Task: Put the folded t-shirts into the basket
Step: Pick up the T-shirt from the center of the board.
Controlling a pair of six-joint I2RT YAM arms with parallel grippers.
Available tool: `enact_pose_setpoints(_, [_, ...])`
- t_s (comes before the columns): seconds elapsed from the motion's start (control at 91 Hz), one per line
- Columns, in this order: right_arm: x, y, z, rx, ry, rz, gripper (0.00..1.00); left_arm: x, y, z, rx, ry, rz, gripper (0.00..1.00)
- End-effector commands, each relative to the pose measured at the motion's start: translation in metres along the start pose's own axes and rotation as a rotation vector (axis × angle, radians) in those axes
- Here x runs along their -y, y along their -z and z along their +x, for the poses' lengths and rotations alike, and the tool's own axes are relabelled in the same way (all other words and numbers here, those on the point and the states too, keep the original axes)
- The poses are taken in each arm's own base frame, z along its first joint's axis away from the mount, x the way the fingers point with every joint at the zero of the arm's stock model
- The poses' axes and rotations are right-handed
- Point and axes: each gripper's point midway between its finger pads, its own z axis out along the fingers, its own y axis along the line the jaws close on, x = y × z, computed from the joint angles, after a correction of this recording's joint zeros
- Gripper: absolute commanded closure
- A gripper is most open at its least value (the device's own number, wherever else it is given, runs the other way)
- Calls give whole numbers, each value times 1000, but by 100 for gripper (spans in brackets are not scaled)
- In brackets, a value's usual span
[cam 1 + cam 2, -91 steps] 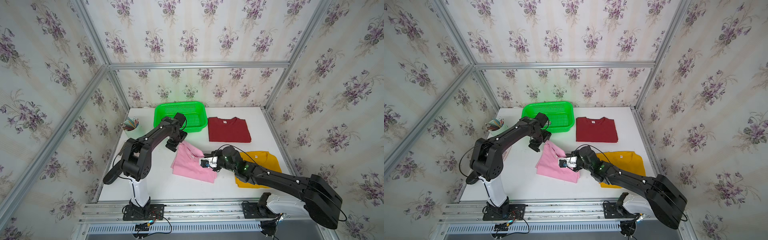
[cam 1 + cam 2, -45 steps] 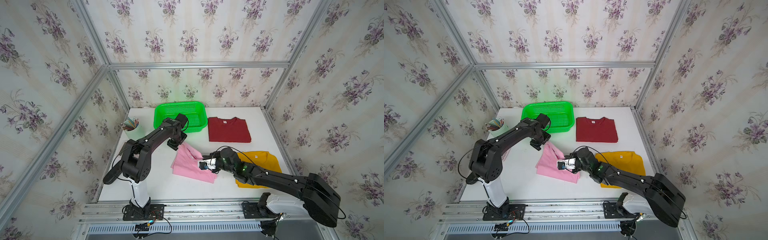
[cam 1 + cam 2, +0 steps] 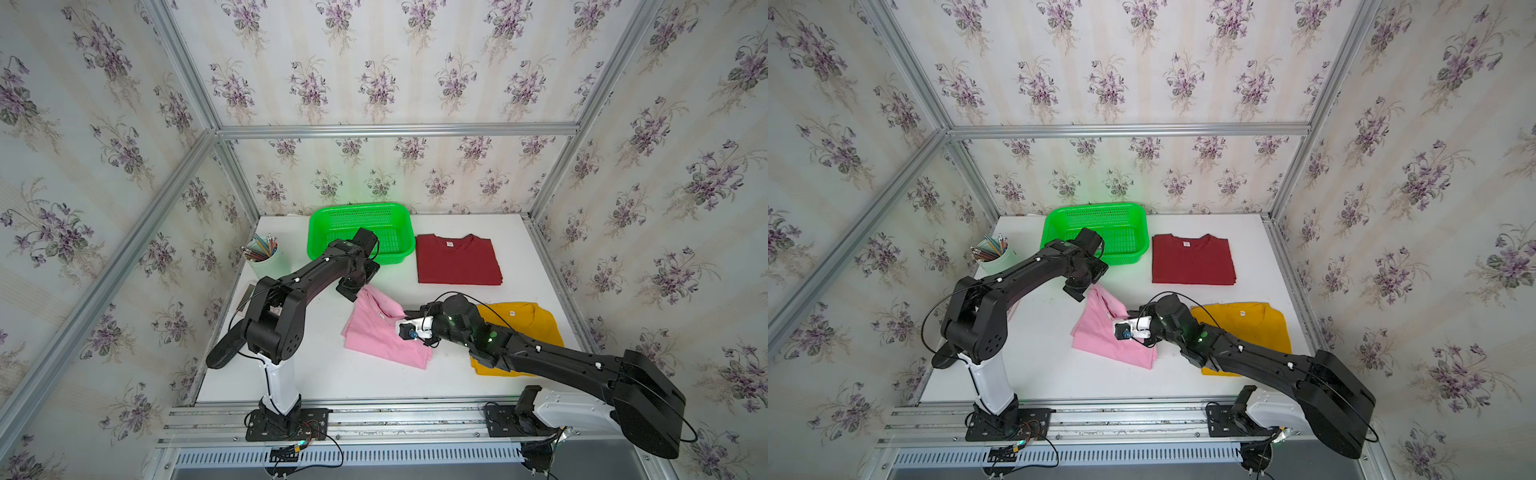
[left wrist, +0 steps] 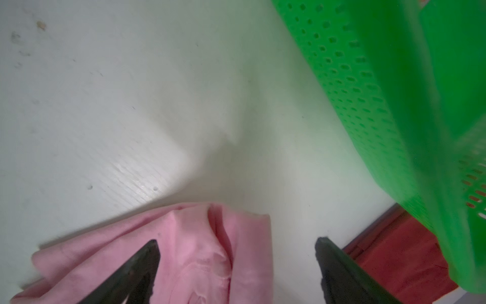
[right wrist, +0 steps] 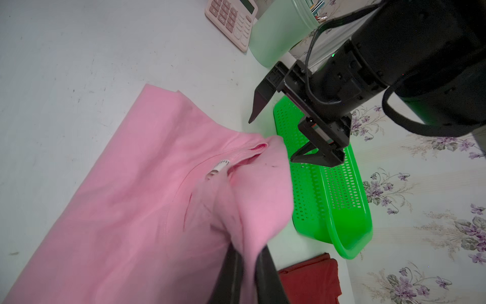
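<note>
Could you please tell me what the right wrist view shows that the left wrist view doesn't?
Only the right wrist view: a pink calculator, the pale green pencil cup, the white neck label of the pink t-shirt, and the right gripper, jaws shut on that shirt. Only the left wrist view: where the open left gripper sits, one tip over pink cloth, one over bare table. Both: left gripper, pink t-shirt, green basket, dark red t-shirt, table.

**Soft light, blurred close-ups**

Bright, even light fills both top views; the basket (image 3: 361, 206) throws a green glow on the wall (image 3: 351, 187) behind it. In the left wrist view the basket blurs, a soft shadow beside it.
</note>
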Motion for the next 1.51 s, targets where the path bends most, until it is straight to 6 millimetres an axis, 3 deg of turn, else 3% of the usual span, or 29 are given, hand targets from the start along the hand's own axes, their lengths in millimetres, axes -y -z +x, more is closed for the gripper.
enact_pose_setpoints(0.0, [2, 0, -4, 11, -18, 0, 100, 7, -1, 5, -13, -24, 28, 7])
enact_pose_setpoints(0.242, [2, 1, -4, 8, -29, -3, 100, -14, -20, 19, -60, 13, -41, 23])
enact_pose_setpoints(0.308, [2, 2, -4, 8, -32, -5, 100, -16, -21, 18, -58, 20, -51, 40])
enact_pose_setpoints(0.341, [2, 2, -4, 6, -33, -6, 100, -16, -21, 18, -57, 21, -53, 43])
enact_pose_setpoints(0.462, [1, 4, -2, -1, -36, -5, 100, -15, -11, 10, -7, 15, -55, 74])
enact_pose_setpoints(0.637, [3, 6, -5, 7, -48, -3, 100, -17, 13, -3, 68, 15, -45, 78])
enact_pose_setpoints(0.681, [6, 6, -8, 18, -56, 5, 100, -17, 19, -4, 73, 17, -30, 84])
enact_pose_setpoints(0.736, [13, 8, -14, 36, -72, 25, 100, -15, 26, -4, 76, 17, -5, 100])
enact_pose_setpoints(0.901, [50, 13, -21, 19, -132, 149, 100, -15, 54, -5, 82, 31, 39, 100])
enact_pose_setpoints(1.132, [82, 13, -30, 14, -143, 229, 100, -23, 87, -12, 106, 67, 82, 100])
enact_pose_setpoints(1.495, [141, 3, -57, 55, -148, 323, 100, -27, 162, -63, 313, 134, 192, 100])
